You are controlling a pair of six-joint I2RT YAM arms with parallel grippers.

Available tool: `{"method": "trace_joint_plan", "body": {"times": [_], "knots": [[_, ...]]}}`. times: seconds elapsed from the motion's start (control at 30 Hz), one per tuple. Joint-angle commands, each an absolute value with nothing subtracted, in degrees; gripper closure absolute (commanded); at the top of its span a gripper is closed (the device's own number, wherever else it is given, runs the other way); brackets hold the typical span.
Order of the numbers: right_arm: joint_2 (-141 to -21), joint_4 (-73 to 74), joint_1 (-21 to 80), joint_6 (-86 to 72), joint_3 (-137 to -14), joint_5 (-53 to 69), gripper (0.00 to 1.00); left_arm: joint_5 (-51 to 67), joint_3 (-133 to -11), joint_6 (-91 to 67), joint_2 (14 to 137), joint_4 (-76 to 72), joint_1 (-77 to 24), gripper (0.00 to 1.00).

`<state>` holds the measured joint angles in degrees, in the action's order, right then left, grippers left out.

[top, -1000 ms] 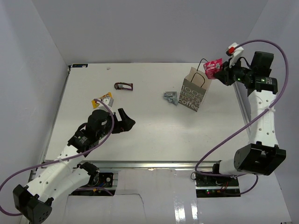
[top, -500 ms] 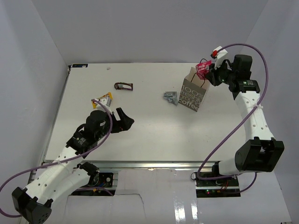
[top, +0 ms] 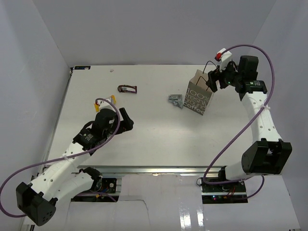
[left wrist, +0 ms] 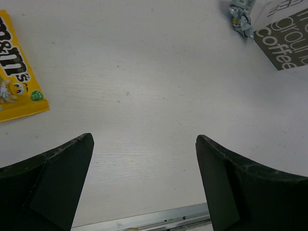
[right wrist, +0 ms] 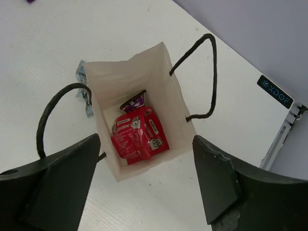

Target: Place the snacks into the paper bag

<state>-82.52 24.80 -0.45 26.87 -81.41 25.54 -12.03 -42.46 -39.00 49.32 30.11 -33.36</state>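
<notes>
silver packet [top: 176,101] beside paper bag [top: 199,98], yellow packet [left wrist: 17,72] near left claw [left wrist: 144,144]

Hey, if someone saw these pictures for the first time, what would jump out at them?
The upright paper bag at the far right of the table, with a red packet lying inside and the right gripper above its mouth, jaws open. Next, the yellow packet flat on the table near the left gripper, also open.

paper bag [top: 199,98]: grey-brown, pale lettering
cord handles [right wrist: 212,72]: black
upper packet [right wrist: 139,139]: red, white print
lower packet [right wrist: 134,102]: purple
M&M's packet [left wrist: 17,77]: yellow, brown lettering
crumpled packet [top: 176,101]: silver-grey
counter [top: 159,130]: white
</notes>
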Motion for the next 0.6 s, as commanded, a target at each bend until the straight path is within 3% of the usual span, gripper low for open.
{"method": "trace_joint_plan", "body": {"times": [0.0, 0.2, 0.57], "knots": [[-78.8, 28.2, -2.2, 33.6, -88.1, 28.9, 0.15, -18.4, -46.8, -39.1, 51.5, 35.1, -31.4, 0.02], [-76.9, 40.7, -3.8, 45.2, -94.6, 29.7, 0.02, -13.4, -47.9, -31.7, 62.6, 38.1, -17.8, 0.02], [-67.8, 51.9, -3.9, 52.6, -77.5, 40.7, 0.07, -15.6, -54.0, -24.4, 85.1, 32.5, -9.2, 0.03]]}}
